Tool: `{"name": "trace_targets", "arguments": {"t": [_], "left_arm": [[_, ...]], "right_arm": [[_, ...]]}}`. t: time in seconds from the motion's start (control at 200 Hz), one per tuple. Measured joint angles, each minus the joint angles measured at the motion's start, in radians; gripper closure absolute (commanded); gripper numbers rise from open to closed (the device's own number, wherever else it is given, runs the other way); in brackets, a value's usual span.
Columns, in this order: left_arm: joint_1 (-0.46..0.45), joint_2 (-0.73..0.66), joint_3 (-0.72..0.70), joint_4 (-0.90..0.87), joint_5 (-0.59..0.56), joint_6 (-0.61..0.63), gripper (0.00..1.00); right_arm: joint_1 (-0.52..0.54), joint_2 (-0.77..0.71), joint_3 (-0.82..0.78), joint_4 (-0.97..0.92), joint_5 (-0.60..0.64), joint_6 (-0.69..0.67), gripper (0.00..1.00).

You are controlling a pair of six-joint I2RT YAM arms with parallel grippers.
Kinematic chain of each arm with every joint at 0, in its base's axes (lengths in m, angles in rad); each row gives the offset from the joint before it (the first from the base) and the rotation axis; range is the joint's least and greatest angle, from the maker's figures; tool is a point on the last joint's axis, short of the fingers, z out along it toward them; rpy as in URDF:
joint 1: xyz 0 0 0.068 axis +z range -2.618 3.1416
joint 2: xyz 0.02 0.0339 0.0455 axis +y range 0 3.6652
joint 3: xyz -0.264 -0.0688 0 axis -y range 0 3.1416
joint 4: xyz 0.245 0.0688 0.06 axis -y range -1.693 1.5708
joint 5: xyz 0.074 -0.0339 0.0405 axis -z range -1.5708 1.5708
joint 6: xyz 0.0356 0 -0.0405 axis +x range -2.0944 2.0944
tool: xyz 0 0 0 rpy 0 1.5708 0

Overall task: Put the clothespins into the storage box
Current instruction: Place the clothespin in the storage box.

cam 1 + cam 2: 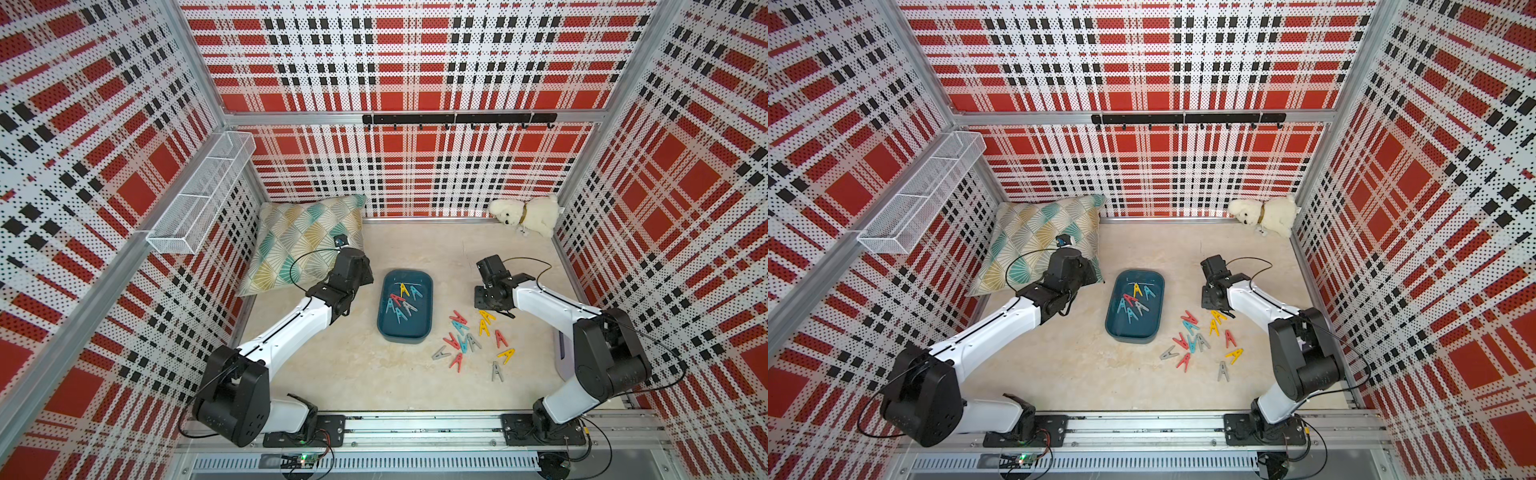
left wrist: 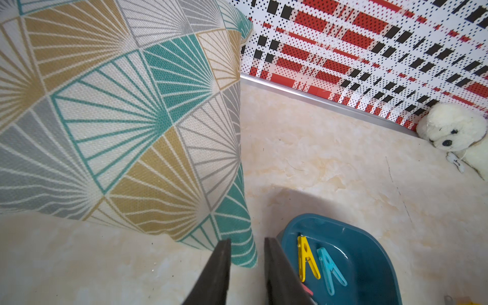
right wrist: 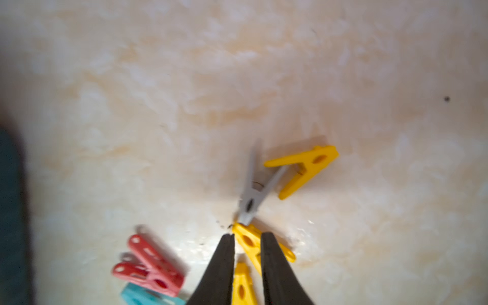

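- R tool (image 3: 247, 237): black fingers slightly apart, hovering above a yellow plastic clothespin (image 3: 247, 241) on the beige marbled worktop (image 3: 184, 105). Not pinched or bracketed.
- Grey clothespin (image 3: 250, 200): tip touching that yellow one.
- Loose clothespins (image 1: 484, 327): red, blue, grey, yellow, scattered on worktop just beside R tool.
- L tool (image 2: 247, 241): narrow gap, nothing in it, betw. fan-patterned cushion (image 2: 118, 118) and box corner.
- Dark teal plastic storage box (image 1: 409, 332): mid-worktop, betw. both arms, several pins (image 1: 401, 305) inside.
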Motion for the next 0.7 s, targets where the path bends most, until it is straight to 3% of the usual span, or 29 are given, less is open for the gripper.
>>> {"name": "trace_targets", "arguments": {"t": [0.16, 0.701], "left_arm": [[-0.011, 0.012, 0.0, 0.0, 0.0, 0.0, 0.71], [-0.016, 0.019, 0.002, -0.001, -0.003, 0.0, 0.71]], "right_arm": [[-0.072, -0.032, -0.068, 0.031, -0.004, 0.013, 0.75], [-0.092, 0.046, -0.076, 0.136, -0.065, 0.028, 0.71]]}}
